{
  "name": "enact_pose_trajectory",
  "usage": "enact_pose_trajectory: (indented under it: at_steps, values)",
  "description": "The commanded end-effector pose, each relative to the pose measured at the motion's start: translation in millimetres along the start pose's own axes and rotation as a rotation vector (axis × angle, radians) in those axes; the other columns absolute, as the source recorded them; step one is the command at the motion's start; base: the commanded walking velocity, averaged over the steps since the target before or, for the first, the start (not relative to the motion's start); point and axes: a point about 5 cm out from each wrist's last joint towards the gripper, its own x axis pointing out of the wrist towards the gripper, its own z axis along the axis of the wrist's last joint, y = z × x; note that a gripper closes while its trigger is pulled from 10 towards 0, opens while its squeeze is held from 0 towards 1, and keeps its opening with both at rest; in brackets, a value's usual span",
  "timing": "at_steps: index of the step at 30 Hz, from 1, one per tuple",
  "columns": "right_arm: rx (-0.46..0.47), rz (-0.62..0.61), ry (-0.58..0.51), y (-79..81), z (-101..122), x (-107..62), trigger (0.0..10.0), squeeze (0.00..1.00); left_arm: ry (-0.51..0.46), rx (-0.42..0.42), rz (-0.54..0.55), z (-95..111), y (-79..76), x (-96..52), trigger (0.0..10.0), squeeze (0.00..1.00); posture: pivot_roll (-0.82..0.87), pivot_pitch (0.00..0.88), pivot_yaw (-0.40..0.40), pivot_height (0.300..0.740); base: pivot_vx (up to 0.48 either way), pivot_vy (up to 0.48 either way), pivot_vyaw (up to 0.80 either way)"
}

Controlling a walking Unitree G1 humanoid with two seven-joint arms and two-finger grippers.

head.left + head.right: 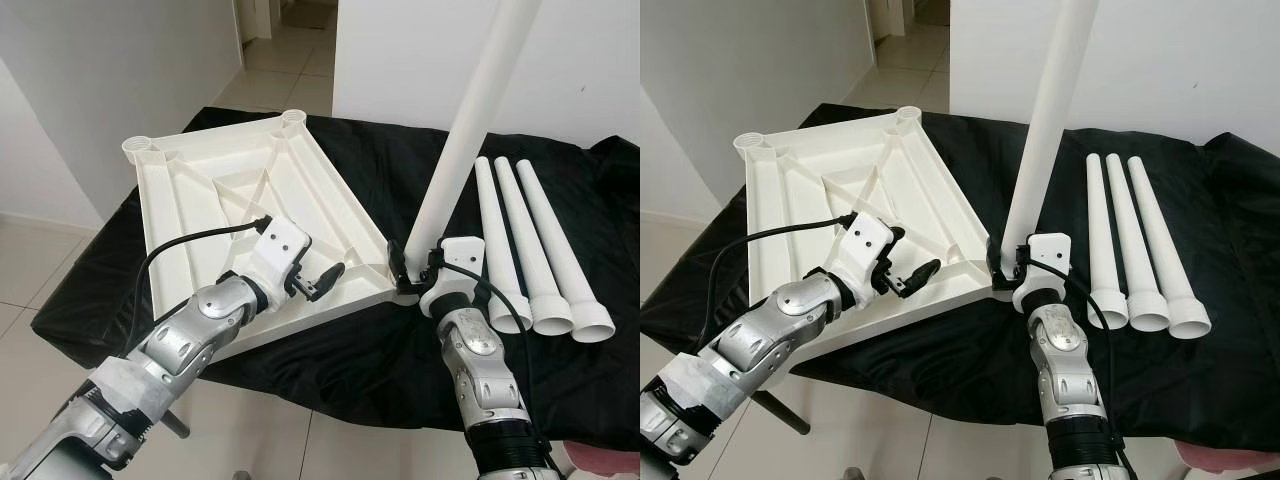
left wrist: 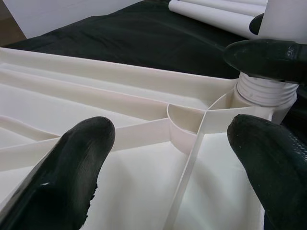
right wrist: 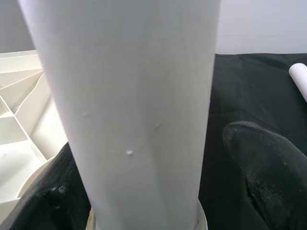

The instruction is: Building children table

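While right gripper (image 1: 412, 275) grips, table leg (image 1: 467, 125) stands near-upright, leaning right

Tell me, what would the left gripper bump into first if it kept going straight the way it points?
Probably the curved white plastic rib inside the upturned tabletop, just ahead of the left gripper.

My two arms are jointed silver metal, ribbed and rounded at the segments. The silver left arm (image 1: 190, 340) carries pale tape wrapped around its upper section, and a black cable loops from it to a white plastic wrist housing marked with small dark screws. The silver right arm (image 1: 487, 375) ends below in a black corrugated sleeve, with a thin black cable alongside. Each gripper has two long, matte black, rounded fingers (image 2: 72, 177).
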Motion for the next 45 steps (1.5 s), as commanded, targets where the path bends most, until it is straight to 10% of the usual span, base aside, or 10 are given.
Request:
enact_pose_trajectory:
  at_steps: [1,45]
  values:
    - [0.004,0.017,-0.001,2.3,-1.2,1.2,10.0,0.00,0.004,0.030,-0.405,3.2,-18.8,-3.8,10.0,0.00,-0.04,0.000,0.042,0.740,0.000,0.000,0.00]
    - [-0.025,0.054,-0.018,1.1,-0.8,1.8,10.0,0.00,0.010,0.032,-0.422,1.3,-24.2,-5.5,10.0,0.00,-0.04,0.000,0.040,0.740,0.000,0.000,0.00]
